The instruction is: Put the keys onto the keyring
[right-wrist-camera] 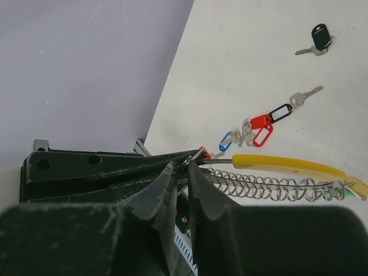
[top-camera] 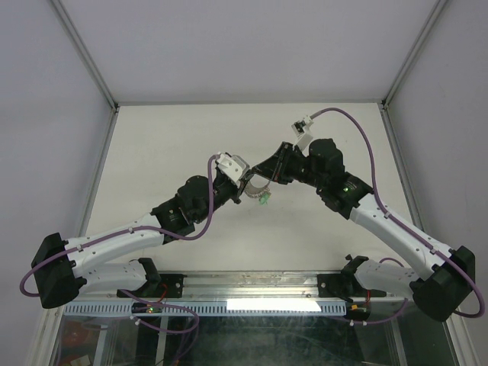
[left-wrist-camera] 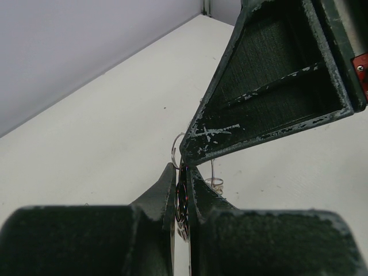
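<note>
Both grippers meet above the middle of the table. In the left wrist view my left gripper (left-wrist-camera: 182, 173) is shut on the keyring (left-wrist-camera: 176, 150), a thin silver wire loop standing edge-on between its fingers. My right gripper (right-wrist-camera: 181, 168) has its jaws nearly together, and their tips pinch a silver bit of the same ring (right-wrist-camera: 197, 156). A yellow tag (right-wrist-camera: 287, 165) and a coiled wire spring (right-wrist-camera: 264, 187) hang from the ring. Several keys (right-wrist-camera: 253, 129) with red, blue and black tags lie in a loose row on the table. From above, the left gripper (top-camera: 244, 185) and right gripper (top-camera: 264, 177) touch tip to tip.
One key with a black tag (right-wrist-camera: 318, 39) lies apart, farther out on the white table (right-wrist-camera: 241, 52). A green tag (top-camera: 263, 198) dangles under the grippers. Grey walls (top-camera: 46, 91) close the table in on three sides.
</note>
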